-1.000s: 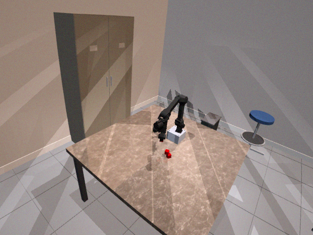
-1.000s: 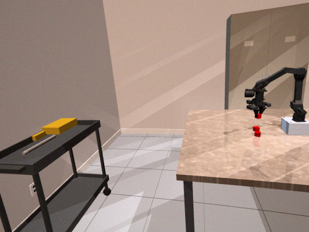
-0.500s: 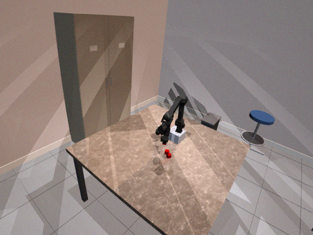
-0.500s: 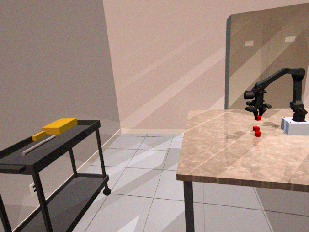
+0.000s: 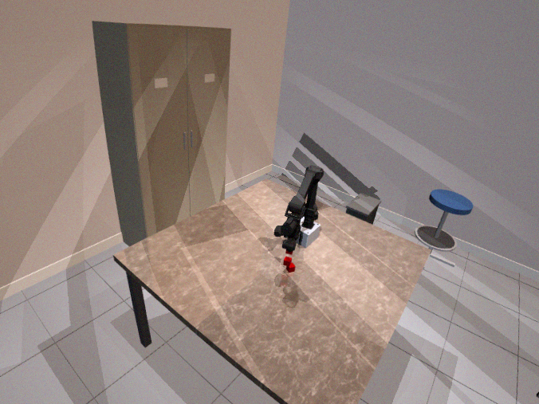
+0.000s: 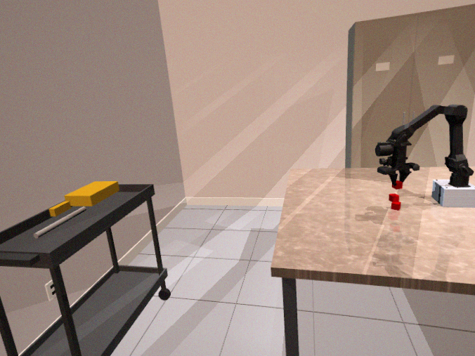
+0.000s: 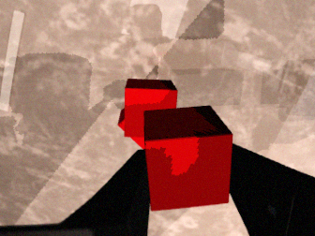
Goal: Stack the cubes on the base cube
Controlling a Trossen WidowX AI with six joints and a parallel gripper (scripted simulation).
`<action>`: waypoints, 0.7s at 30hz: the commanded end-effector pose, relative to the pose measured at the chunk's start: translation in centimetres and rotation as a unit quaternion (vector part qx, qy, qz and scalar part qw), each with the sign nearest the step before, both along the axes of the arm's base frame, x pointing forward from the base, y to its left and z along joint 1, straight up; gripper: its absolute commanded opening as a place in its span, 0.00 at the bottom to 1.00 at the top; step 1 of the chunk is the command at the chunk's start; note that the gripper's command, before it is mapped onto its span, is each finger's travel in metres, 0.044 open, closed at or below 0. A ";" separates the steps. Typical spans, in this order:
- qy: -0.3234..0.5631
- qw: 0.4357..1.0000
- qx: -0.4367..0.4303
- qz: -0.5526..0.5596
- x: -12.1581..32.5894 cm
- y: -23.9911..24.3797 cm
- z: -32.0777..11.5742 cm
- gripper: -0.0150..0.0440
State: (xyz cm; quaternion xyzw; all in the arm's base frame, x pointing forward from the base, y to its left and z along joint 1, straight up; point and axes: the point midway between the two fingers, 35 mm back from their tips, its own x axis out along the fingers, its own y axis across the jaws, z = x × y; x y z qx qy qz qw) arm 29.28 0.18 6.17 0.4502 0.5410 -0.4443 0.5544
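Note:
The base cube point(image 5: 291, 268) point(image 6: 395, 206) point(image 7: 134, 135) is red and stands on the table; in the wrist view the cubes in front hide most of it. One loose red cube point(image 5: 287, 260) point(image 6: 393, 197) point(image 7: 150, 97) rests on top of it, offset toward one corner, and looks level. My gripper point(image 5: 289, 249) point(image 6: 397, 182) point(image 7: 183, 154) points down and is shut on the other loose red cube point(image 6: 397, 185) point(image 7: 187, 194). It holds this cube above the stack, with a gap visible below it in the exterior view.
The arm's white base box point(image 5: 310, 234) point(image 6: 457, 195) stands on the marble-patterned table point(image 5: 215, 260) point(image 6: 317, 229), behind the cubes in the top view and to their right in the exterior view. A dark cart point(image 6: 99, 213) with yellow boxes stands apart from the table.

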 end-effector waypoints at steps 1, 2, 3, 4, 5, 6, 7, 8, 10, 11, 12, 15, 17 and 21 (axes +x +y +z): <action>-0.002 1.000 0.001 -0.010 0.4 1.1 -0.1 0.43; -0.002 1.000 0.001 -0.013 0.5 1.4 -0.1 0.43; -0.002 1.000 0.001 -0.015 0.6 1.7 -0.2 0.43; -0.002 1.000 0.002 -0.017 0.6 2.0 -0.2 0.43; -0.002 1.000 0.002 -0.020 0.7 2.4 -0.2 0.43; -0.002 1.000 0.002 -0.022 0.8 2.7 -0.3 0.43; -0.002 1.000 0.002 -0.025 0.8 3.0 -0.3 0.43; -0.002 1.000 0.002 -0.027 0.9 3.3 -0.3 0.43; -0.002 0.999 0.003 -0.032 1.0 4.0 -0.4 0.43; -0.002 0.999 0.003 -0.034 1.0 4.2 -0.4 0.43; -0.002 0.999 0.003 -0.035 1.0 4.4 -0.5 0.43; -0.002 0.999 0.003 -0.035 1.0 4.5 -0.7 0.43; -0.002 0.999 0.003 -0.035 1.0 4.5 -1.2 0.43; -0.002 0.999 0.003 -0.036 1.0 4.5 -2.5 0.43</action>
